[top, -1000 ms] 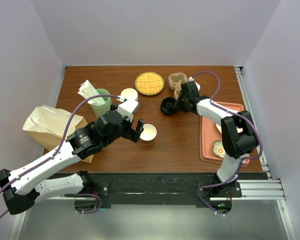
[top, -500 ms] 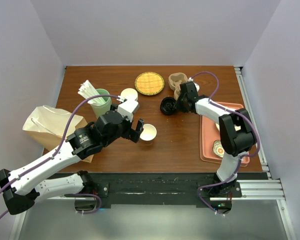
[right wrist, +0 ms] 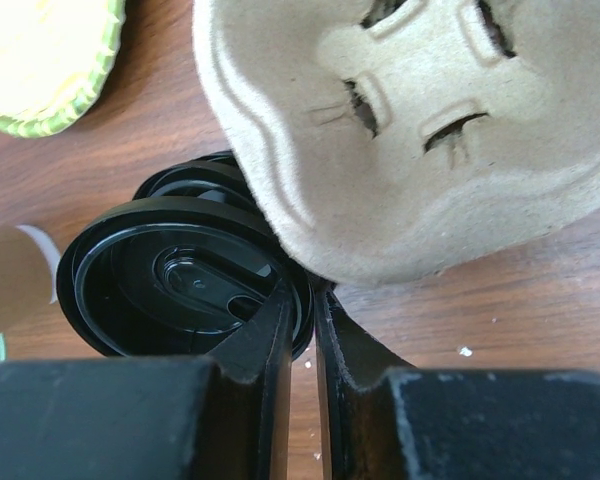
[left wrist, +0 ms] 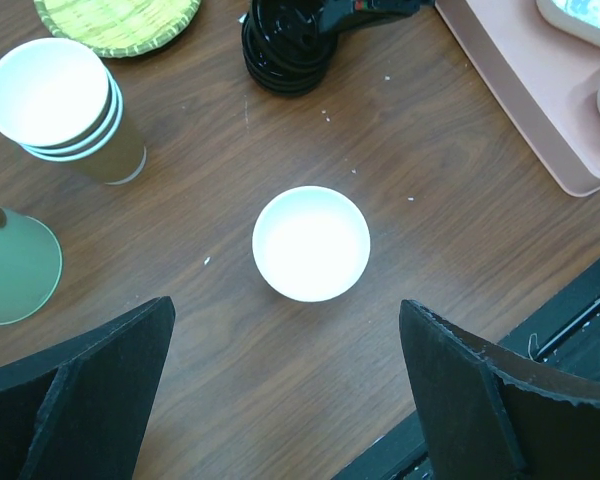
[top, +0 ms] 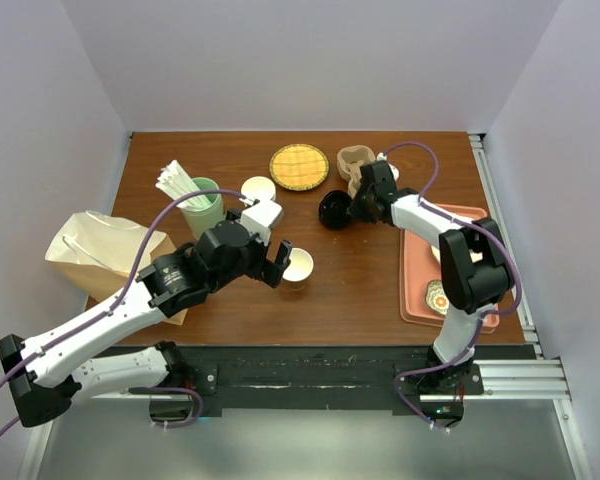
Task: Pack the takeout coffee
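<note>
Beside the pulp carrier (right wrist: pixel 410 130), the right tool (right wrist: pixel 305 300) pinches a black lid (right wrist: pixel 180 270). Left tool (left wrist: pixel 285 318) — wide open, empty — hovers over a paper cup (left wrist: pixel 311 243).

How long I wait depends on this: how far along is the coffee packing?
Done: a lidless cup stands by itself on the table. In hand: the right pincer pinches the rim of a black lid; the left pincer hangs open over the cup. Left: lid onto cup, then the cup probably into the paper bag.

On the tabletop (top: pixel 360 290), the cup (top: pixel 298 264) stands mid-front, with lids (top: pixel 332 211) behind it, a carrier (top: pixel 354 160) behind those, a tray (top: pixel 416 300) right and a bag (top: pixel 85 250) left.
</note>
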Controlling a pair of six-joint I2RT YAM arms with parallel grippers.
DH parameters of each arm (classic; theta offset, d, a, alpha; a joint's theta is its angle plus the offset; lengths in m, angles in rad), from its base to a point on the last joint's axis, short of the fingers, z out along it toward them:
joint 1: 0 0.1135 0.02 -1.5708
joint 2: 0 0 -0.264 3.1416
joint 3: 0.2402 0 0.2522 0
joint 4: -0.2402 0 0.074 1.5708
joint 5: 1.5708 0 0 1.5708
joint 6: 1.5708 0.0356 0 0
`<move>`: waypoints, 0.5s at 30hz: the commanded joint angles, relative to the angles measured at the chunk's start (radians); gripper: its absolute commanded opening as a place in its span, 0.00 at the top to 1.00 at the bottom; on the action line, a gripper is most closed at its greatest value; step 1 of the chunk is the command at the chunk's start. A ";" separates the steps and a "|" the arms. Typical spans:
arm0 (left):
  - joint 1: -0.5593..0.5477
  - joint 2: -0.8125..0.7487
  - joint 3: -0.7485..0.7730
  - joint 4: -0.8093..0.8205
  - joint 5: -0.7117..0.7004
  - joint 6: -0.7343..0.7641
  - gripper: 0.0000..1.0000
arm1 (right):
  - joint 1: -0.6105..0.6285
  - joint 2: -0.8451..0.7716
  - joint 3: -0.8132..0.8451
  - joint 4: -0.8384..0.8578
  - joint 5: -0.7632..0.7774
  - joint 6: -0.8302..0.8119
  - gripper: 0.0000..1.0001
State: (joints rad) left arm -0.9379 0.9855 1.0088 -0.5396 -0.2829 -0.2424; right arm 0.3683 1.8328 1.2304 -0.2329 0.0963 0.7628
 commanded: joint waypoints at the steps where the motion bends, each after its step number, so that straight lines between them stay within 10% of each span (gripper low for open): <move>1: 0.002 0.008 0.039 0.035 -0.002 0.011 0.00 | 0.003 -0.067 0.055 -0.020 -0.009 0.017 0.87; 15: 0.040 0.173 0.237 -0.080 0.043 -0.106 0.04 | 0.004 -0.165 0.052 -0.112 -0.061 -0.052 0.87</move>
State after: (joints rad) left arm -0.9283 1.1294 1.1664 -0.5934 -0.2745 -0.2886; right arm 0.3683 1.7393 1.2453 -0.3088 0.0525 0.7479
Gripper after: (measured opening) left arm 0.974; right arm 0.142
